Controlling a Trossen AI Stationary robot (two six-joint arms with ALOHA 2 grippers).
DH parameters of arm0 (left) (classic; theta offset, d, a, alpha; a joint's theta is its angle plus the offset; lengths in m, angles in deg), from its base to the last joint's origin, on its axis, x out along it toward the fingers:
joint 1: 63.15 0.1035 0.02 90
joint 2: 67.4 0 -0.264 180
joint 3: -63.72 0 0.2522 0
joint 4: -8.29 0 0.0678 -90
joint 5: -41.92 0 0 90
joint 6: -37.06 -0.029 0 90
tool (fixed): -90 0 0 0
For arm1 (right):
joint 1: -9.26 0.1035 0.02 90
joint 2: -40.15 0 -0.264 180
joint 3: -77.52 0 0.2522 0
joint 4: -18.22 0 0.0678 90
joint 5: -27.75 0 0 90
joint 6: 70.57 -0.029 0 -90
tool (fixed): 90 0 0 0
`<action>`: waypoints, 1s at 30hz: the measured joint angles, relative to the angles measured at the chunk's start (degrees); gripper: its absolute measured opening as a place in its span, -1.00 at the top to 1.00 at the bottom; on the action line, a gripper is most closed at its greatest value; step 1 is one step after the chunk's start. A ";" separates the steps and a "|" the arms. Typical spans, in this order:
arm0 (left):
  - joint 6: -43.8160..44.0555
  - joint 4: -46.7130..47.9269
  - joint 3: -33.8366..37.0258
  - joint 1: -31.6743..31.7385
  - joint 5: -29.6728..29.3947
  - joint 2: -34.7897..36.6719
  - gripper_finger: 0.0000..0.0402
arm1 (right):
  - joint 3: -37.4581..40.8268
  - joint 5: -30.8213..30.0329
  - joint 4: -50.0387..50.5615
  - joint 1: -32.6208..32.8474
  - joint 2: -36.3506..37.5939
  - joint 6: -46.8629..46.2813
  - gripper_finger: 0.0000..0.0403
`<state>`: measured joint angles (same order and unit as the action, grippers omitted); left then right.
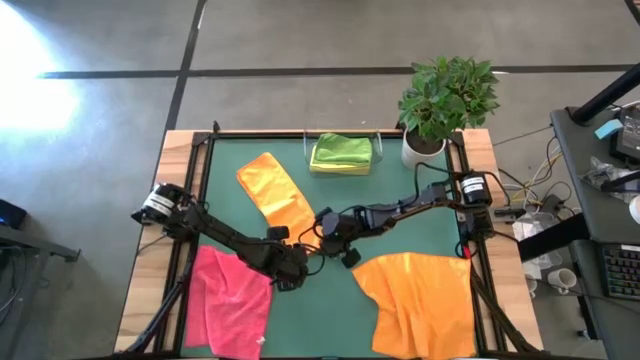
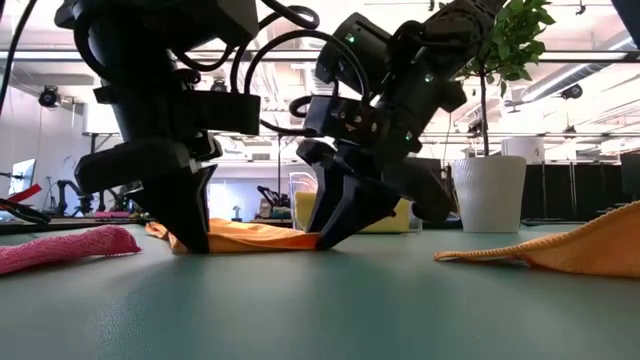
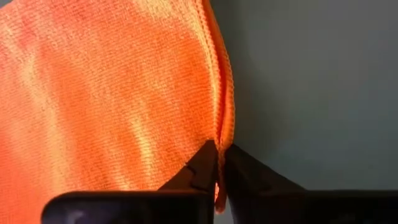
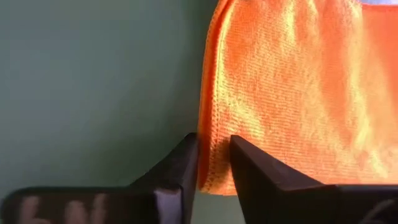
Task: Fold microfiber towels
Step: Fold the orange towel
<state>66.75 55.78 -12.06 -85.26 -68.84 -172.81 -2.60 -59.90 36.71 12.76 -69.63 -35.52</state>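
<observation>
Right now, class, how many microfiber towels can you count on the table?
5 visible: an orange towel mid-mat, its near edge pinched by the left gripper, the right still closing on it; a second orange towel front right; a pink towel front left; a lime green towel folded on top of a yellow one at the back. Others may be hidden.

Potted plant (image 1: pixel 445 100) at far right table corner; green mat (image 1: pixel 420 170) on wooden table (image 1: pixel 150 270).

Overhead camera looks down at an angle; low camera sits level on the bench (image 1: pixel 185 150); both wrist cameras close on one orange towel (image 3: pixel 112 93).
</observation>
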 joint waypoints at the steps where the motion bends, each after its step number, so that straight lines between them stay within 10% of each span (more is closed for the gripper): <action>1: 0.00 -0.07 0.00 0.00 0.04 0.00 0.94 | -0.01 -0.06 0.33 0.08 0.11 -1.09 0.61; 6: 0.03 -0.08 -0.23 0.00 0.34 0.33 0.94 | 0.10 0.05 2.06 0.15 1.37 -6.55 0.92; 30: 2.00 -1.69 -14.62 -10.44 16.33 4.20 0.94 | -14.52 -2.57 25.22 20.69 10.52 -46.39 0.96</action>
<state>68.75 54.09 -26.68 -95.71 -52.51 -168.60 -17.12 -62.47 61.94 33.44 -59.11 -81.91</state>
